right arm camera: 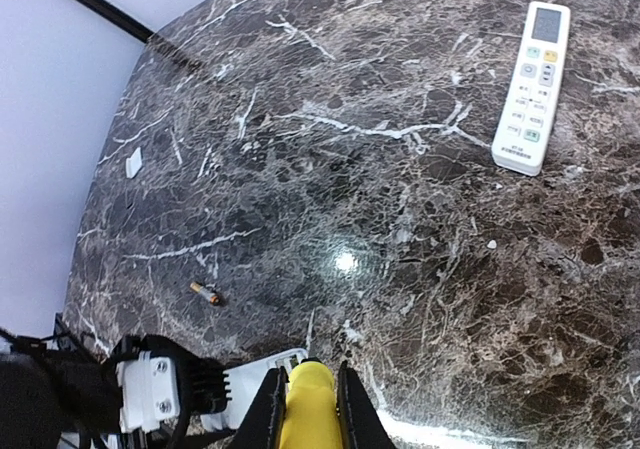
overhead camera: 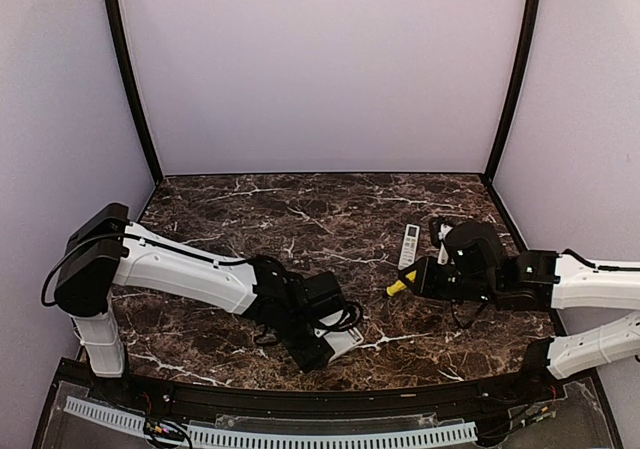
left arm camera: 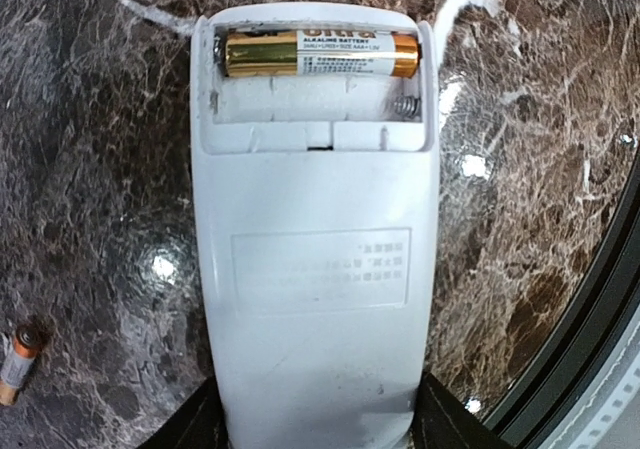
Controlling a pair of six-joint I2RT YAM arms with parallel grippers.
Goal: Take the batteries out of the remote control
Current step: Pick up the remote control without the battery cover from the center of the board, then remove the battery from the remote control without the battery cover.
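A dark brown marble table veined in white fills the floor of a booth with pale lilac walls. At the near edge, left of centre, the left gripper straddles the near end of a white plastic remote control lying back-up with its battery bay open. Its jaws sit right against the sides, but I cannot tell whether they grip. A gold-and-black cylindrical battery fills the bay's far slot, and the slot beside it is empty. A second small battery lies loose on the marble nearby. To the right, the right gripper is clenched on a yellow-handled screwdriver. Beyond it lies a slim white button-faced remote, face up. Far left is a small flat white cover.
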